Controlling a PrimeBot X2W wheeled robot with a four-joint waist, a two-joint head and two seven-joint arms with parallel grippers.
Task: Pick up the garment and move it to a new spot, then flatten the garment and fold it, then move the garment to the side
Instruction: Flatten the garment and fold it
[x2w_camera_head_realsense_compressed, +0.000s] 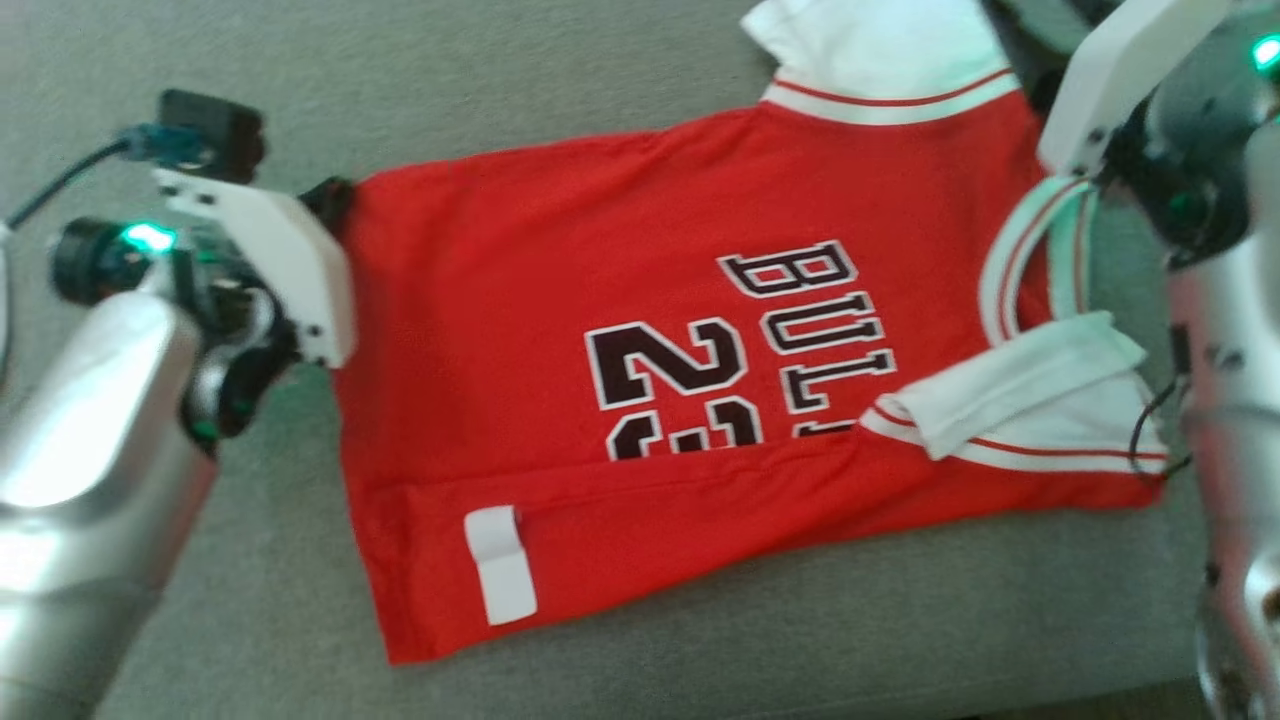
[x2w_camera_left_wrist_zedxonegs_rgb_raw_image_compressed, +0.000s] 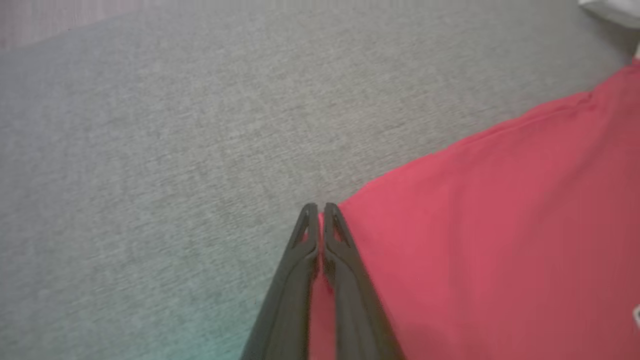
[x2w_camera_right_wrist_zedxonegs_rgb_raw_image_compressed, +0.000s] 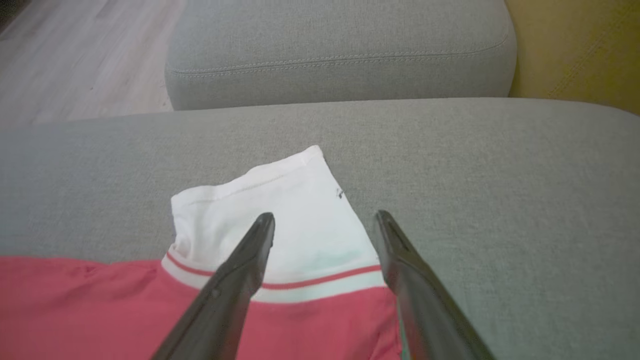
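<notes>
**red jersey lies crosswise on the sofa seat, left fingers pinching its hem corner**

a red basketball jersey with white sleeves and black lettering (x2w_camera_head_realsense_compressed: 650, 400) lies flat on the grey woven sofa seat cushion (x2w_camera_head_realsense_compressed: 500, 90). in the head view its long axis runs left to right with a slight tilt. the striped white neck opening (x2w_camera_head_realsense_compressed: 1030, 260) points to the robot's right and the straight hem to its left. the near long edge is folded over the front, covering the lower part of the black number. a small white rectangular label (x2w_camera_head_realsense_compressed: 500, 565) sits on that folded strip near the hem.

one white sleeve (x2w_camera_head_realsense_compressed: 880, 50) sticks out on the far side. the other white sleeve (x2w_camera_head_realsense_compressed: 1020, 385) lies doubled over on the near side, beside the neck opening.

the left gripper (x2w_camera_left_wrist_zedxonegs_rgb_raw_image_compressed: 317, 207) is at the far corner of the hem. its two dark fingers are pressed together, with a sliver of red cloth caught between them.

the right gripper (x2w_camera_right_wrist_zedxonegs_rgb_raw_image_compressed: 325, 220) hangs over the far sleeve. its fingers are spread wide, one above the white cloth and one above bare cushion, holding nothing. beyond them the right wrist view shows a grey back cushion (x2w_camera_right_wrist_zedxonegs_rgb_raw_image_compressed: 340, 50) and pale wooden floor (x2w_camera_right_wrist_zedxonegs_rgb_raw_image_compressed: 75, 60).
</notes>
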